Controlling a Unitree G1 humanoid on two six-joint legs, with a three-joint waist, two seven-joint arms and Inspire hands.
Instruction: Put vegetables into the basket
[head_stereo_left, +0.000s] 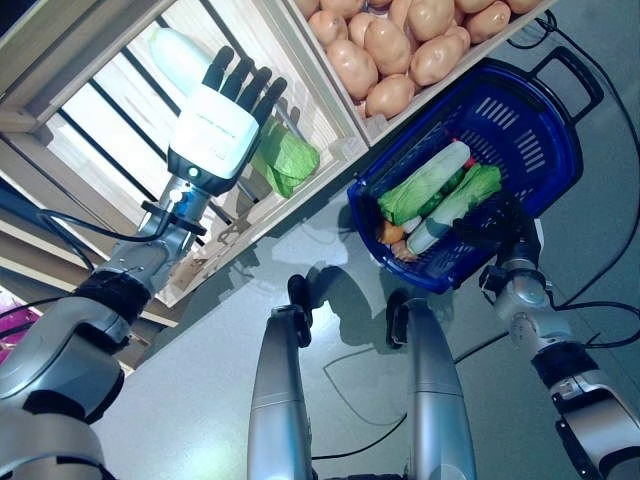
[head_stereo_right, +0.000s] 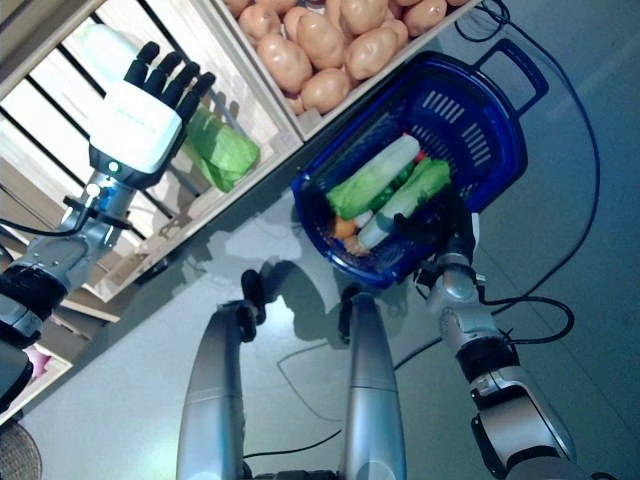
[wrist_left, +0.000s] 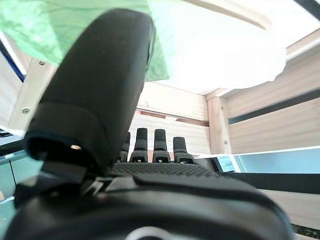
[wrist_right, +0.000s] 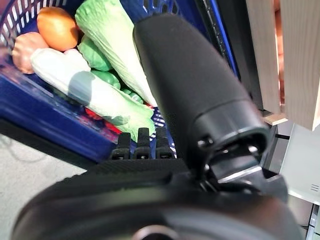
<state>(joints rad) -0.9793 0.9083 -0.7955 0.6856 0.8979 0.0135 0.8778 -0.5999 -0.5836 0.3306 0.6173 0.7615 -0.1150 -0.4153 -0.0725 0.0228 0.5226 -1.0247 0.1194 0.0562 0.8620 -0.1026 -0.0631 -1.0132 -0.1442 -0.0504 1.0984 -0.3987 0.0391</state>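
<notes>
Vegetables already fill part of the blue basket (head_stereo_left: 540, 150): a pale cabbage (head_stereo_left: 425, 185), a second cabbage with a white stalk (wrist_right: 75, 82), something orange (wrist_right: 57, 27) and more greens lie inside it on the floor beside the wooden shelf (head_stereo_left: 330, 140). My right robot hand (head_stereo_left: 497, 228) sits at the basket's near rim; its fingers look straight in the wrist view and hold nothing that I can see, so I read it as released. My left robot hand (head_stereo_left: 220, 120) is raised in front of the shelf's slatted compartment, fingers straight and spread, empty. Just past it lies a green leafy vegetable (head_stereo_left: 285, 160), and its pale white stalk end lies farther along the same compartment. Potatoes (head_stereo_left: 400, 50) are heaped in the next compartment.

I judge the step in hand to be a reach for the next vegetable. The next move calls for lowering the left robot hand onto the greens and curling the fingers round them.

Only the right wrist view shows the second cabbage and orange item clearly; only the left wrist view shows the greens looming right over the thumb.
</notes>
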